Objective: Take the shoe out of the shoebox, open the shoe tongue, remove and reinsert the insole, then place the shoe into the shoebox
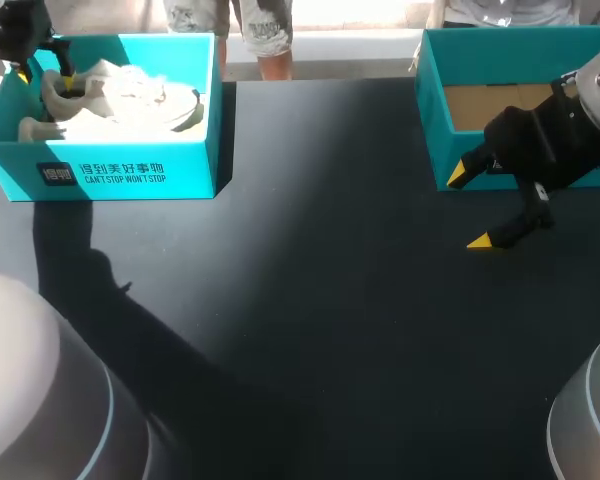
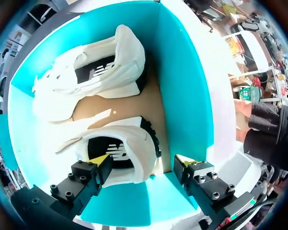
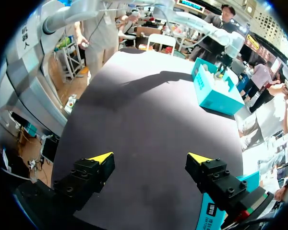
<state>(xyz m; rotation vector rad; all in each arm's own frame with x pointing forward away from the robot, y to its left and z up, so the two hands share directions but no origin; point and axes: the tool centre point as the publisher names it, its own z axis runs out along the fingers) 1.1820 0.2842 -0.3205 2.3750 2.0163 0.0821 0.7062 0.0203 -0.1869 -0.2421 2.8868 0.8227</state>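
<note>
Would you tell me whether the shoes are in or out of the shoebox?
In: both white shoes lie inside the teal shoebox, the open left gripper above the farther one.

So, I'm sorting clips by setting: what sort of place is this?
Likely a robot test bench: a black table, a teal shoebox holding white shoes, a second box, with the left gripper and right gripper at them.

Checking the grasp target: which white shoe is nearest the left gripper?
The far shoe, directly below the left gripper, with one fingertip at its opening. The near shoe lies in front of it.
</note>
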